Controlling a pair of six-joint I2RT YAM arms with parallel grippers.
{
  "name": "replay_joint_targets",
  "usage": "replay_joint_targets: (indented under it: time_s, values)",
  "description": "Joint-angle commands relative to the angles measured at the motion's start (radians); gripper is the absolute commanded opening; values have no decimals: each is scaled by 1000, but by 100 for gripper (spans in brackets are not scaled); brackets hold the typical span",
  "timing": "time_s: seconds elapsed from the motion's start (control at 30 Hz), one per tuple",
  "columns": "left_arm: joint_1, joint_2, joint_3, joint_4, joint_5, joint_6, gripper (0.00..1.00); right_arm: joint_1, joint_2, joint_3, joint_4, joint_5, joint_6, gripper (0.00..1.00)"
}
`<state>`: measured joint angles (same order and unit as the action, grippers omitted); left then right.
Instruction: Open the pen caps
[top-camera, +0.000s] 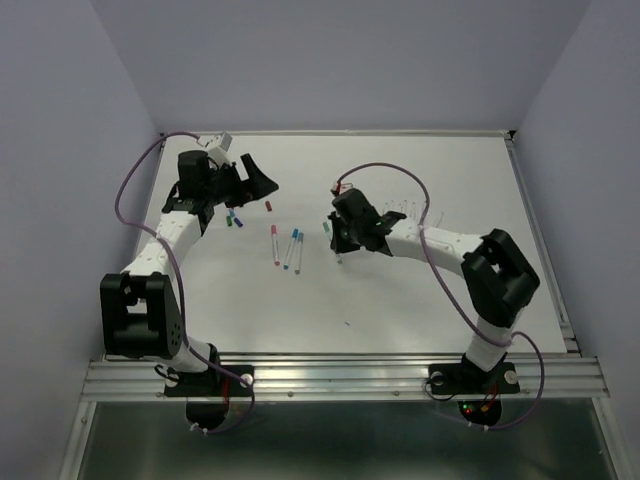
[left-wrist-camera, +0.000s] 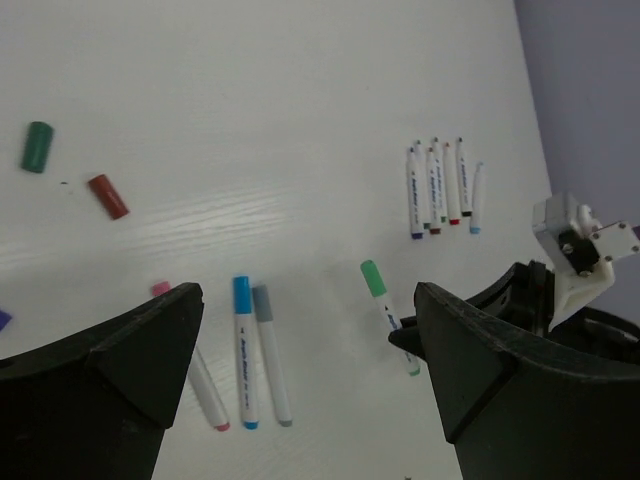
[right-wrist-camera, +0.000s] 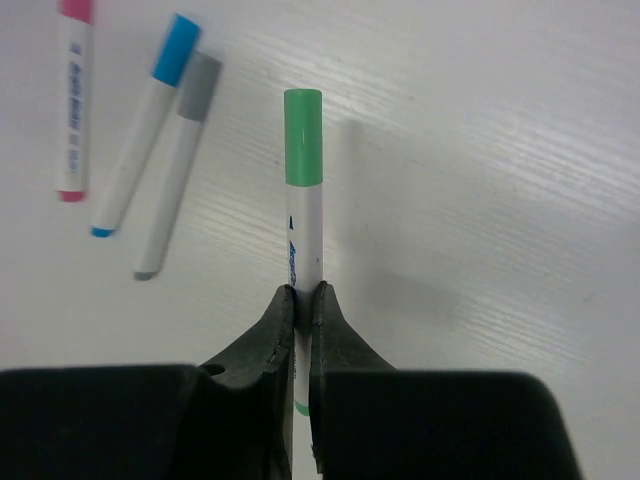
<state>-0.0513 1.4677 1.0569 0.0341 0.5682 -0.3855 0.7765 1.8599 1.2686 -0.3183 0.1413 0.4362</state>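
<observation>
Right fingers (right-wrist-camera: 303, 300): closing tight on the white barrel of the green pen (right-wrist-camera: 303, 225), pinching it at the lower half; the green cap (right-wrist-camera: 303, 135) is sticking out ahead of the tips, clear of the pads.
Left fingers (left-wrist-camera: 310, 340): standing wide apart, holding nothing, hovering over the desk (left-wrist-camera: 300, 100).
Green pen seen from the left wrist: lying between and ahead of the two left fingers, nearer the right-hand one, with the right arm's black tip at its barrel.
Capped pens: pink (right-wrist-camera: 72, 100), blue (right-wrist-camera: 140, 125) and grey (right-wrist-camera: 180, 165) pens are lying side by side, left of the right fingers and apart from them; in the left wrist view they are sitting just ahead of the left-hand finger.
Uncapped pens (left-wrist-camera: 440, 185): a tight row of about five, lying far ahead of the left fingers, toward their right.
Loose caps: a green one (left-wrist-camera: 37, 146) and a red one (left-wrist-camera: 107, 196) are resting well ahead of the left fingers, off to their left; others nearby are too small to sort.
Step in hand: securing the green pen by its barrel; cap not yet off.
Next move, as I judge it: the left fingers are needing to come across, line up on the green cap, close on it alone, then pull straight along the pen's axis while the right keeps the barrel fixed.
Risk: a grip overlapping barrel and cap would be pulling the whole pen loose.
</observation>
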Motion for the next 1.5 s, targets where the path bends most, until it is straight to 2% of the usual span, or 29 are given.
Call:
replay_joint_targets:
  time_s: [0.0, 0.17, 0.33, 0.5, 0.83, 0.97, 1.13, 1.33, 1.43, 1.47]
  values:
    - [-30, -58, -26, 179, 222, -56, 99, -42, -232, -124, 344, -245, -56, 1]
    - [-99, -69, 3, 208, 217, -76, 99, -62, -326, -146, 410, -305, -63, 1]
    - [-171, -75, 5, 295, 223, -130, 99, -62, -337, -124, 438, -338, -70, 1]
    - [-196, -52, 20, 317, 236, -153, 99, -71, -327, -101, 475, -356, -68, 1]
    - [-205, -21, 34, 331, 228, -173, 88, -71, -306, -77, 518, -404, -59, 1]
    - [-211, -20, 34, 343, 232, -178, 73, -71, -306, -81, 530, -421, -60, 1]
    - [-213, -20, 29, 354, 242, -176, 49, -71, -292, -74, 538, -410, -63, 1]
    - [-213, -23, 25, 355, 248, -171, 36, -71, -274, -51, 550, -416, -70, 1]
    - [-213, -23, 31, 355, 251, -170, 23, -71, -269, -49, 551, -413, -71, 1]
    - [-213, -24, 32, 355, 252, -170, 15, -71, -271, -49, 552, -410, -74, 1]
